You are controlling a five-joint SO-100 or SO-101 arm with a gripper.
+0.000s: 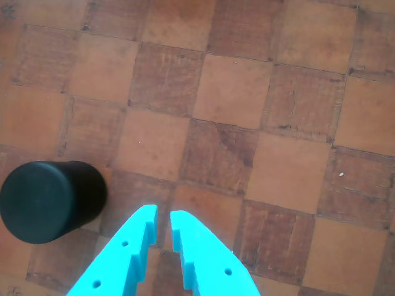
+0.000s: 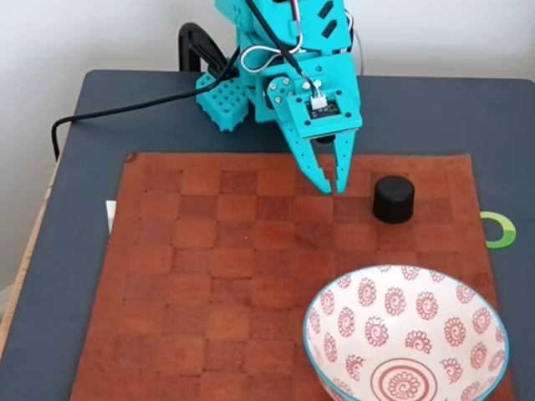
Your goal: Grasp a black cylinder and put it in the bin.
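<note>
A: Nearest the fixed camera sits the bowl [image 2: 407, 334], white with red flowers, on the board's [image 2: 209, 276] near right corner.

B: And the gripper [image 2: 337, 185]?

A: It points down at the board's far side, jaws nearly together, a thin gap between the tips, nothing held. It seems just clear of the board, though that is hard to judge.

B: The cylinder [image 2: 393, 199]?

A: Upright on the board, near the gripper's right in the fixed view. In the other view it [image 1: 49, 200] stands left of the tips [image 1: 162, 214], apart from them.
</note>
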